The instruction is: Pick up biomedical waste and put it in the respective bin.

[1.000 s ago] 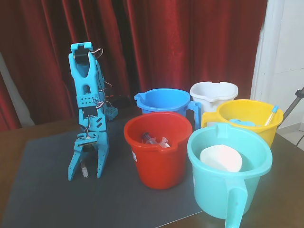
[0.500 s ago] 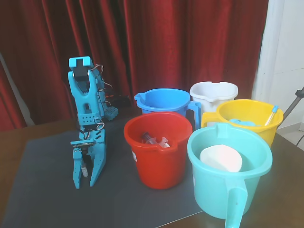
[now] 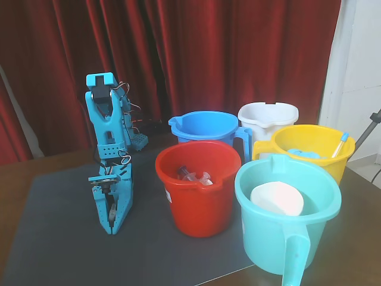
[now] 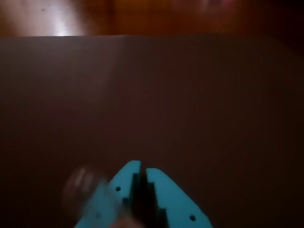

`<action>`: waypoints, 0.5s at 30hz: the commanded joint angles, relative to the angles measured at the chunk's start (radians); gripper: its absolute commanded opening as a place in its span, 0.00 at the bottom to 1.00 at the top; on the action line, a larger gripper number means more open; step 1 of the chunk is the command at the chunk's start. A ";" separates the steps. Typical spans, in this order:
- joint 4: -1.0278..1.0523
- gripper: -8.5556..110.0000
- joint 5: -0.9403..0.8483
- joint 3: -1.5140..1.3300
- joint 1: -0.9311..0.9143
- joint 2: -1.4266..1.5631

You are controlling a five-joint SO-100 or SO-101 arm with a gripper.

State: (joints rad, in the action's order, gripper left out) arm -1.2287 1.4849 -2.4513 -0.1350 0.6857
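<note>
the hand (image 3: 111, 229) points forward and slightly down — vial (image 4: 81, 190) blurred beside its closed tips.

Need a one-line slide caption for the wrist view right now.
Wrist view: blue gripper nearly closed over the dark mat, a blurred pale object beside its left finger.

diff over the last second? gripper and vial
The gripper went from wide open to nearly shut, its fingers closing in over the mat. The vial stood between them a second ago; now it can still be made out in the fixed view, and the wrist view shows only a blur beside the fingers. A grasp is unconfirmed. The buckets and their contents stayed put.
</note>
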 commanded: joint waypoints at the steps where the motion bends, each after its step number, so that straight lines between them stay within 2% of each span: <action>1: -0.002 0.07 0.006 -0.011 0.002 0.000; 15: -0.003 0.07 -0.006 -0.117 -0.095 0.175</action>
State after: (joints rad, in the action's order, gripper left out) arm -1.2303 1.4880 -2.5387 -0.2224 0.8191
